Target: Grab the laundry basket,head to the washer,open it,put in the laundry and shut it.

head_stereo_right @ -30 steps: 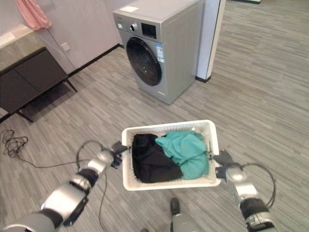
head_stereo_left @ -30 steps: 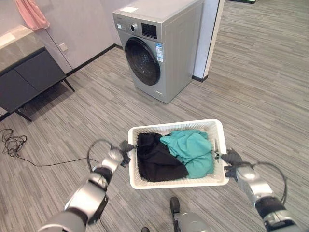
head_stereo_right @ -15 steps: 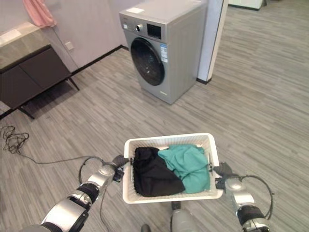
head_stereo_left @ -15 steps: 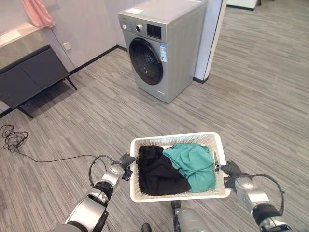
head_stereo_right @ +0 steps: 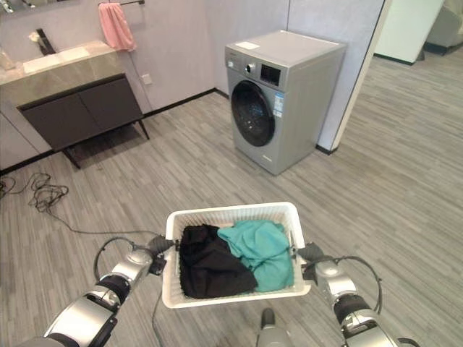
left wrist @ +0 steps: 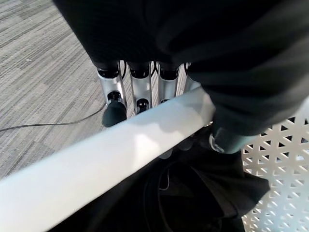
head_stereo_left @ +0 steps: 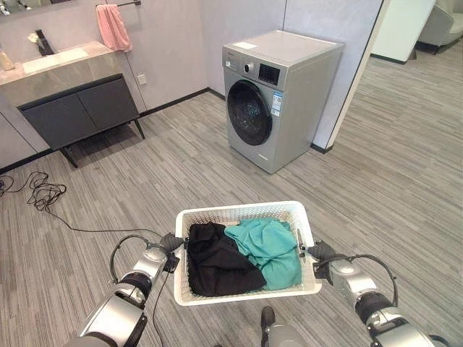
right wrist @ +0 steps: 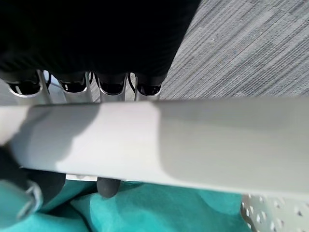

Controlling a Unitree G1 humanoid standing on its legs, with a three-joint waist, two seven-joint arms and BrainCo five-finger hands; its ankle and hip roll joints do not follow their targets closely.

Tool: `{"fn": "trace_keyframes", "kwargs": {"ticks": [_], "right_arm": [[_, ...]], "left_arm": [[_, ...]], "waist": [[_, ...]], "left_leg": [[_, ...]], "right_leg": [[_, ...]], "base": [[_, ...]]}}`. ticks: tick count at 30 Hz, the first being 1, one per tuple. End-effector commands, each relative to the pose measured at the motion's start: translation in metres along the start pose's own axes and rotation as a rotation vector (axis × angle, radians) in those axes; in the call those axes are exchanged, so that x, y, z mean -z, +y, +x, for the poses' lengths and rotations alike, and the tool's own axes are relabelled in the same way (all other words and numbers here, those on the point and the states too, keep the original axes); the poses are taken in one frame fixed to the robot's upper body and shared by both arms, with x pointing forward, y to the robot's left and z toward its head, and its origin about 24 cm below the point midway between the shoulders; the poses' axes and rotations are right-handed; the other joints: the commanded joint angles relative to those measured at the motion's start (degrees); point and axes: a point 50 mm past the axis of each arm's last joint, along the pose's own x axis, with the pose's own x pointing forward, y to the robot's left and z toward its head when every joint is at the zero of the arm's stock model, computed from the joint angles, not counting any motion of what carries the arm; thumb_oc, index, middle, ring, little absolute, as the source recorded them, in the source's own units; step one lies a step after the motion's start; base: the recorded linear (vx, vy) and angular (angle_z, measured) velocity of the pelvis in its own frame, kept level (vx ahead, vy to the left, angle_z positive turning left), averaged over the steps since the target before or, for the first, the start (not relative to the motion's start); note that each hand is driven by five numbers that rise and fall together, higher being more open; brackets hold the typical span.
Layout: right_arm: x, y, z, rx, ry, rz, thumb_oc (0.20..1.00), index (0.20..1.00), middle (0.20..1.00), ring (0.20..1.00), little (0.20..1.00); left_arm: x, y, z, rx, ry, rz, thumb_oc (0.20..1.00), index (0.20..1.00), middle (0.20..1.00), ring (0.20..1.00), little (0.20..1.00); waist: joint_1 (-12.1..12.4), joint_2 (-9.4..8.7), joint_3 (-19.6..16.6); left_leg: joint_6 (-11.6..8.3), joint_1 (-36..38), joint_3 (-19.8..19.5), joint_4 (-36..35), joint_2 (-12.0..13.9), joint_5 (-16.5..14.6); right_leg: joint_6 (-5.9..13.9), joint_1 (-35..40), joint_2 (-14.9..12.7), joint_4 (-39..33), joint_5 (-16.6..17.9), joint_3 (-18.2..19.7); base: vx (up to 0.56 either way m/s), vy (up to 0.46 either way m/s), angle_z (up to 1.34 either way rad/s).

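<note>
a: laundry basket [head_stereo_left: 246, 215], white with a lattice wall, is up off the grey plank floor [head_stereo_left: 405, 181], carried between the two hands in front of the robot. want it from the left side across?

b: yes, start far left.

a: at the far left a dark vanity cabinet [head_stereo_left: 79, 116] stands against the wall under a stone-look top, with a pink towel [head_stereo_left: 113, 27] hanging above it. a black cord [head_stereo_left: 43, 195] lies tangled on the floor in front of it.

b: and the left hand?

a: left hand [head_stereo_left: 171, 243] is at the basket's left rim. in its wrist view the fingers [left wrist: 112, 92] curl under the white rim bar and the thumb comes over it from above, so it is clamped on the rim.

b: what's in the basket?

a: a black garment [head_stereo_left: 213, 260] fills the left half, a teal garment [head_stereo_left: 271, 246] the right half, overlapping in the middle. both sit below the rim.

b: right side?

a: right hand [head_stereo_left: 320, 253] is at the right rim, and its wrist view shows the fingers [right wrist: 111, 87] hooked under the rim with dark tips down by the teal cloth, so it grips too.

b: the washer?

a: silver front-loading washer [head_stereo_left: 278, 94] stands well beyond the basket, slightly right of centre, against the wall. its round dark door [head_stereo_left: 249, 113] is closed.
</note>
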Motion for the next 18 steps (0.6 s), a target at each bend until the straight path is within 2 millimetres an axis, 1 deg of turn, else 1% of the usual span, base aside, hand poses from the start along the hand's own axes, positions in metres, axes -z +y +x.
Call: {"fn": "trace_keyframes", "kwargs": {"ticks": [1,2,3,4,5,6,7,8,10,11,12,13,14,15,16,17,18], "right_arm": [[-0.065,-0.007,0.0,-0.014,-0.255,0.109,0.2,0.2,0.2,0.2,0.2],[-0.065,-0.007,0.0,-0.014,-0.255,0.108,0.2,0.2,0.2,0.2,0.2],[-0.064,-0.007,-0.001,-0.031,-0.256,0.098,0.2,0.2,0.2,0.2,0.2],[-0.059,-0.012,-0.004,-0.027,-0.256,0.094,0.2,0.2,0.2,0.2,0.2],[-0.051,-0.018,-0.006,-0.013,-0.241,0.099,0.2,0.2,0.2,0.2,0.2],[-0.047,-0.023,-0.008,-0.001,-0.239,0.108,0.2,0.2,0.2,0.2,0.2],[-0.047,-0.023,-0.008,-0.001,-0.239,0.108,0.2,0.2,0.2,0.2,0.2],[-0.044,-0.028,-0.01,0.013,-0.239,0.11,0.2,0.2,0.2,0.2,0.2],[-0.039,-0.037,-0.014,0.035,-0.234,0.1,0.2,0.2,0.2,0.2,0.2],[-0.033,-0.046,-0.019,0.056,-0.228,0.086,0.2,0.2,0.2,0.2,0.2],[-0.026,-0.054,-0.024,0.069,-0.221,0.085,0.2,0.2,0.2,0.2,0.2],[-0.024,-0.057,-0.026,0.077,-0.223,0.081,0.2,0.2,0.2,0.2,0.2],[-0.024,-0.064,-0.03,0.092,-0.228,0.078,0.2,0.2,0.2,0.2,0.2],[-0.019,-0.068,-0.032,0.108,-0.224,0.102,0.2,0.2,0.2,0.2,0.2],[-0.019,-0.073,-0.034,0.119,-0.224,0.101,0.2,0.2,0.2,0.2,0.2],[-0.02,-0.076,-0.035,0.125,-0.231,0.099,0.2,0.2,0.2,0.2,0.2],[-0.019,-0.081,-0.036,0.143,-0.228,0.102,0.2,0.2,0.2,0.2,0.2]], "left_arm": [[-0.024,0.017,-0.001,-0.042,-0.108,-0.018,0.2,0.2,0.2,0.2,0.2],[-0.024,0.017,-0.001,-0.042,-0.108,-0.018,0.2,0.2,0.2,0.2,0.2],[-0.022,0.02,-0.002,-0.045,-0.107,-0.014,0.2,0.2,0.2,0.2,0.2],[-0.025,0.022,-0.003,-0.045,-0.117,0.004,0.2,0.2,0.2,0.2,0.2],[-0.025,0.024,-0.003,-0.046,-0.113,0.013,0.2,0.2,0.2,0.2,0.2],[-0.028,0.025,-0.003,-0.048,-0.119,0.024,0.2,0.2,0.2,0.2,0.2],[-0.028,0.025,-0.002,-0.047,-0.119,0.024,0.2,0.2,0.2,0.2,0.2],[-0.031,0.028,-0.002,-0.056,-0.122,0.029,0.2,0.2,0.2,0.2,0.2],[-0.036,0.03,-0.002,-0.068,-0.129,0.031,0.2,0.2,0.2,0.2,0.2],[-0.037,0.028,-0.002,-0.06,-0.13,0.04,0.2,0.2,0.2,0.2,0.2],[-0.038,0.027,-0.001,-0.048,-0.128,0.056,0.2,0.2,0.2,0.2,0.2],[-0.039,0.024,-0.001,-0.043,-0.132,0.052,0.2,0.2,0.2,0.2,0.2],[-0.039,0.021,0.0,-0.035,-0.129,0.054,0.2,0.2,0.2,0.2,0.2],[-0.037,0.017,0.0,-0.026,-0.123,0.03,0.2,0.2,0.2,0.2,0.2],[-0.035,0.013,0.0,-0.012,-0.122,0.018,0.2,0.2,0.2,0.2,0.2],[-0.036,0.011,0.001,-0.004,-0.121,0.012,0.2,0.2,0.2,0.2,0.2],[-0.039,0.003,0.002,0.02,-0.125,0.013,0.2,0.2,0.2,0.2,0.2]], "waist": [[-0.11,1.35,0.41],[-0.1,1.35,0.4],[0.12,1.9,0.66],[-1.39,1.94,0.57],[-2.08,1.59,0.15],[-2.9,1.19,-0.11],[-2.92,1.37,-0.11],[-3.35,1.08,-0.1],[-4.38,0.65,0.21],[-5.31,0.11,0.23],[-5.86,-0.15,-0.45],[-6.1,-0.23,-0.6],[-6.51,0.05,-0.85],[-6.84,0.47,-1.04],[-7.26,0.88,-0.97],[-7.63,1.14,-0.91],[-8.41,1.51,-0.94]], "left_leg": [[0.9,4.82,-0.89,5.7,-0.35,-10.83],[0.9,4.83,-0.87,5.66,-0.36,-10.82],[0.78,6.16,0.11,4.72,0.71,-10.73],[0.52,6.95,-0.54,4.17,1.52,-10.67],[0.28,7.12,-1.25,3.84,1.49,-10.48],[0.06,6.89,-1.83,4.24,1.25,-10.24],[0.02,6.93,-1.86,4.32,1.44,-10.38],[-0.25,7.1,-2.26,4.93,1.3,-10.68],[-0.87,8.15,-3.33,5.61,1.22,-11.45],[-1.57,9.17,-4.42,6.43,1.42,-11.73],[-2.42,9.65,-5.15,6.96,1.95,-10.96],[-2.98,9.94,-4.99,7.47,2.32,-11.0],[-3.97,9.71,-5.08,8.83,3.13,-9.74],[-4.93,9.52,-5.64,10.45,3.99,-7.93],[-5.54,9.07,-6.29,12.26,4.73,-6.58],[-6.03,8.47,-6.72,12.96,5.1,-5.64],[-7.55,7.44,-7.21,13.94,6.36,-2.4]], "right_leg": [[8.01,-5.42,-4.43,6.23,2.38,3.6],[8.01,-5.46,-4.43,6.27,2.35,3.62],[8.13,-7.82,-4.46,10.36,1.25,-1.29],[7.79,-8.52,-0.08,11.2,-1.22,0.69],[7.94,-8.68,1.53,9.27,-1.48,2.19],[7.49,-8.61,3.11,6.45,-1.98,3.81],[7.45,-8.44,3.26,6.27,-1.95,3.68],[6.72,-9.1,3.31,2.27,-1.05,3.15],[6.37,-10.82,3.39,-2.3,0.46,1.25],[6.32,-11.06,3.71,-2.56,0.66,0.38],[5.31,-10.23,4.28,-1.73,-0.04,1.49],[4.82,-9.83,4.52,-1.23,0.79,1.48],[3.98,-8.8,5.38,-0.64,0.67,1.94],[3.28,-8.17,6.18,0.2,-0.16,1.72],[2.54,-7.91,6.65,1.68,-0.9,1.36],[2.19,-7.5,6.89,1.71,-1.26,1.15],[1.61,-6.25,7.48,-0.15,-1.11,0.48]], "base": [[0.05,0.052,-0.06],[0.08,0.06,-0.05],[0.12,0.068,-0.17],[0.17,0.052,-0.44],[0.18,-0.02,-0.63],[0.13,-0.034,-0.43],[0.17,-0.046,0.41],[0.17,-0.054,0.63],[0.29,-0.118,0.3],[0.34,-0.191,0.13],[0.31,-0.198,0.44],[0.24,-0.194,0.81],[0.25,-0.203,0.91],[0.26,-0.225,0.72],[0.23,-0.194,0.23],[0.24,-0.229,0.27],[0.15,-0.16,0.22]]}}
